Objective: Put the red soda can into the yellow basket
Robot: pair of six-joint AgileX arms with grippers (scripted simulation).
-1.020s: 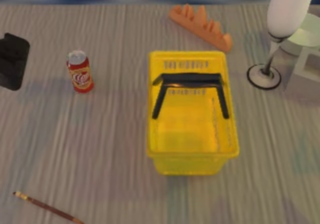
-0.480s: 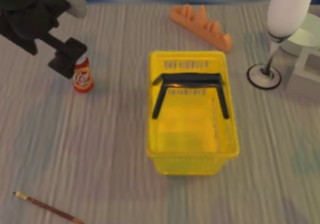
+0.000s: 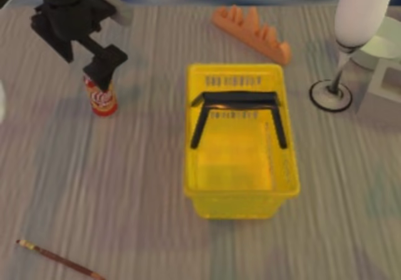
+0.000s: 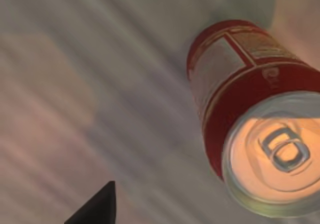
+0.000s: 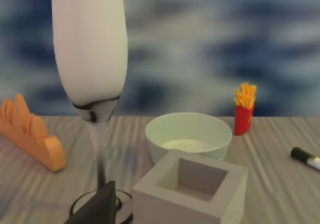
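At the far left of the bench (image 3: 125, 192), the red soda can (image 3: 103, 97) stands upright, well apart from the yellow basket (image 3: 240, 195) at centre; the left end effector (image 3: 100, 73) hangs over its silver top, finger spread cannot be told. Judgement: thin metal shell, light, smooth and slippery, dents if squeezed hard, so grip mid-body across the diameter. Right arm is parked far right, outside the top view.

Rendered simulation tabletop, striped grey table (image 3: 138, 198), blurred blue backdrop (image 5: 210, 43)
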